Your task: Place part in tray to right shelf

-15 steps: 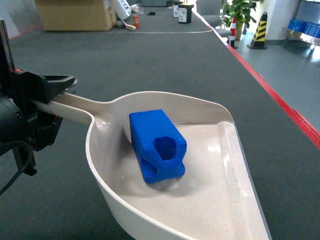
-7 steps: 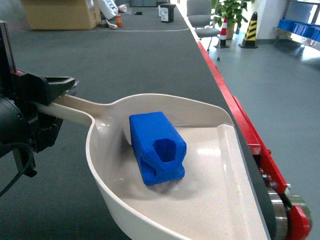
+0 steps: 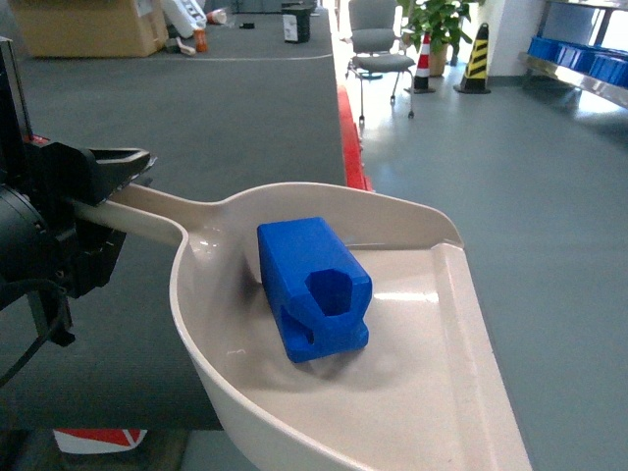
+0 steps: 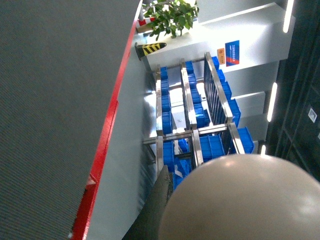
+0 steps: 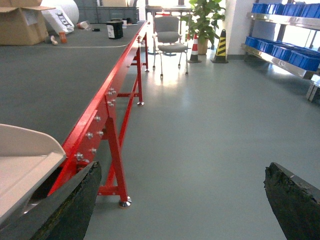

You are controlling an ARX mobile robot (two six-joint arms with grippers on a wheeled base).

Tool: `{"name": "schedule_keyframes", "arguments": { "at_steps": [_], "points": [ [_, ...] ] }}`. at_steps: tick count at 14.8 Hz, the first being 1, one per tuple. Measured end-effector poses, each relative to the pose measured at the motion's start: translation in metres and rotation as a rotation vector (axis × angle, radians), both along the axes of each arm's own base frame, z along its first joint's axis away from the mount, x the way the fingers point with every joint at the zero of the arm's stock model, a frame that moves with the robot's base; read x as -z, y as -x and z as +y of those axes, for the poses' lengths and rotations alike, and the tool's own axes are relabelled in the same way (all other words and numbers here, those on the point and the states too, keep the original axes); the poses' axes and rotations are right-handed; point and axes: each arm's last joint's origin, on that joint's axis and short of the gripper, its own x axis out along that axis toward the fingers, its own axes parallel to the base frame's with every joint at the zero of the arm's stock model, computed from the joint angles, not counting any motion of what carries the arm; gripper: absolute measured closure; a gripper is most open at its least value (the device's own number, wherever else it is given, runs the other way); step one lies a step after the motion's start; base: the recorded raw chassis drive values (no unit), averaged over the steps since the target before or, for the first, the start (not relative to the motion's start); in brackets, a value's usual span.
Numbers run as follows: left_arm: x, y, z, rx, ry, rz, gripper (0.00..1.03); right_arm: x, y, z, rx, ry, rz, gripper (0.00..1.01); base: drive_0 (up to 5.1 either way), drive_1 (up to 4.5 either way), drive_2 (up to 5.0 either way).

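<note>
The part (image 3: 312, 288), a bright blue plastic block with an octagonal hole facing the open front, lies loose in the middle of the tray (image 3: 442, 392), nearer the curved back rim than the flat front lip. It looks rigid, light and smooth, and the cream tray is glossy, so the block will likely slide toward the lip if the scoop tips forward; nothing fences it there. The sensible hold is the one in use: the left gripper (image 3: 98, 191) is clamped on the long handle at the tray's rear left, so the load hangs out from the wrist and wants a level, slow carry. The right gripper (image 5: 185, 200) has its dark fingers (image 5: 70, 205) spread wide with only floor between them, holding nothing; the tray's front corner shows at the left edge of its view. Under the tray's rear half runs a dark grey matted table (image 3: 245, 128) with a red edge (image 5: 107, 112) and red bolted legs, while the front lip juts past that edge over the smooth grey floor (image 3: 510, 177). Across the open floor stands the steel shelf (image 5: 285, 47) loaded with blue crates (image 5: 295, 57), well apart from the tray; its rollers cannot be made out. Beyond are an office chair (image 3: 378, 44), a potted plant (image 3: 432, 25), a striped cone (image 3: 478, 59) and a cardboard box (image 3: 83, 25).
</note>
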Motion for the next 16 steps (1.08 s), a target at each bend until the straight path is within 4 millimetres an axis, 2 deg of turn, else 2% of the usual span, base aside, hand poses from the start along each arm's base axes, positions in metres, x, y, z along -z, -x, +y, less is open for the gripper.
{"name": "schedule_keyframes", "arguments": {
  "at_steps": [16],
  "points": [
    [0.0003, 0.0, 0.0, 0.0, -0.002, 0.003, 0.9, 0.0002, 0.0, 0.0, 0.0, 0.0, 0.001, 0.03, 5.1, -2.34, -2.3]
  ]
}}
